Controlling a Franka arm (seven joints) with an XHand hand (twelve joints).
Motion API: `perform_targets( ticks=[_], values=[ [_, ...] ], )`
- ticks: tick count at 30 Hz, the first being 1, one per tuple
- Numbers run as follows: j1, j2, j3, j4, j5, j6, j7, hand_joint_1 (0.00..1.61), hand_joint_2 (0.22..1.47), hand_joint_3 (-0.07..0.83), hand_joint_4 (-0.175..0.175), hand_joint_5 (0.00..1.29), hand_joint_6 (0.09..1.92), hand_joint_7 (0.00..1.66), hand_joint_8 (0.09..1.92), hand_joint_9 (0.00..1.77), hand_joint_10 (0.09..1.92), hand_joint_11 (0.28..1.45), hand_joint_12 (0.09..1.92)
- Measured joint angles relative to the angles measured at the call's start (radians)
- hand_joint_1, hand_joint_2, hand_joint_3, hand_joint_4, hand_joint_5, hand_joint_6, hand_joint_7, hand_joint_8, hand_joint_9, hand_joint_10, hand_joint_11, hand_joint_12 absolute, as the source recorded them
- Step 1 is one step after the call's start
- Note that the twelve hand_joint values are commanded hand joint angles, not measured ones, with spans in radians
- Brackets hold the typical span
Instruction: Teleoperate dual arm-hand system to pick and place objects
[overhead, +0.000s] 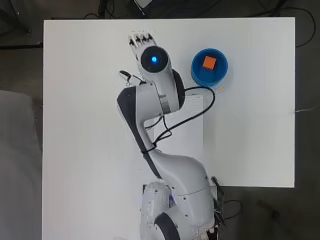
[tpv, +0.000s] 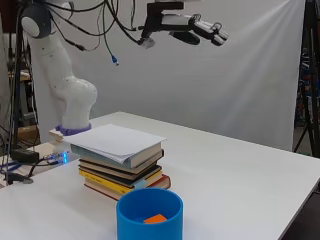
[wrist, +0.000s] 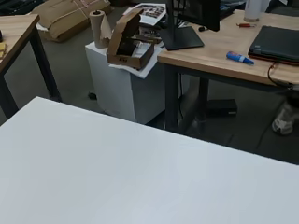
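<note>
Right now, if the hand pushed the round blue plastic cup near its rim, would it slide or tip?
The round blue plastic cup looks wide for its height, so it would probably slide rather than tip. It holds only a small orange block, so it is likely light and easily shoved on the smooth white table.

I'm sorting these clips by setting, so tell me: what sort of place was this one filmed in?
Probably a robotics lab or workshop. A white backdrop sheet hangs behind the white table, the arm trails loose cables, and the wrist view shows wooden desks with a monitor stand and a laptop, plus cardboard boxes on the floor.
</note>
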Motion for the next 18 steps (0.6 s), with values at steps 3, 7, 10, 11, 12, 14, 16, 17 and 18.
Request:
perform_targets(
  ticks=[3, 7, 10, 11, 12, 14, 16, 17, 18],
  values=[
    [-0.188, -0.074, 0.157, -0.077, -0.014, -0.039, 0.053, 0.19, 0.98, 0.006, -0.01, 0.26, 0.09, 0.27, 0.09, 0.39, 0.09, 0.41, 0.09],
    [-0.396, -0.151, 0.336, -0.169, -0.012, -0.087, 0.13, 0.21, 0.99, 0.007, -0.001, 0.27, 0.09, 0.26, 0.09, 0.39, 0.09, 0.41, 0.09],
    [-0.456, -0.172, 0.393, -0.242, -0.009, -0.105, 0.166, 0.22, 1.0, 0.009, 0.004, 0.27, 0.09, 0.27, 0.09, 0.39, 0.09, 0.42, 0.09],
    [-0.463, -0.174, 0.4, -0.252, -0.009, -0.109, 0.174, 0.22, 1.0, 0.009, 0.005, 0.28, 0.09, 0.27, 0.09, 0.39, 0.09, 0.42, 0.09],
    [-0.467, -0.176, 0.405, -0.255, -0.008, -0.113, 0.182, 0.22, 1.0, 0.009, 0.006, 0.28, 0.09, 0.27, 0.09, 0.39, 0.09, 0.42, 0.09],
    [-0.474, -0.177, 0.414, -0.25, -0.007, -0.118, 0.194, 0.22, 1.01, 0.009, 0.008, 0.29, 0.09, 0.28, 0.09, 0.4, 0.09, 0.43, 0.09],
    [-0.475, -0.172, 0.416, -0.246, -0.017, -0.121, 0.199, 0.21, 1.01, 0.008, 0.009, 0.29, 0.09, 0.29, 0.09, 0.41, 0.09, 0.43, 0.09],
    [-0.474, -0.165, 0.414, -0.244, -0.02, -0.12, 0.199, 0.21, 1.01, 0.006, 0.009, 0.3, 0.09, 0.29, 0.09, 0.41, 0.09, 0.43, 0.09],
    [-0.472, -0.154, 0.412, -0.242, -0.022, -0.119, 0.198, 0.21, 1.01, 0.005, 0.008, 0.3, 0.09, 0.3, 0.09, 0.41, 0.09, 0.43, 0.09]
  ],
)
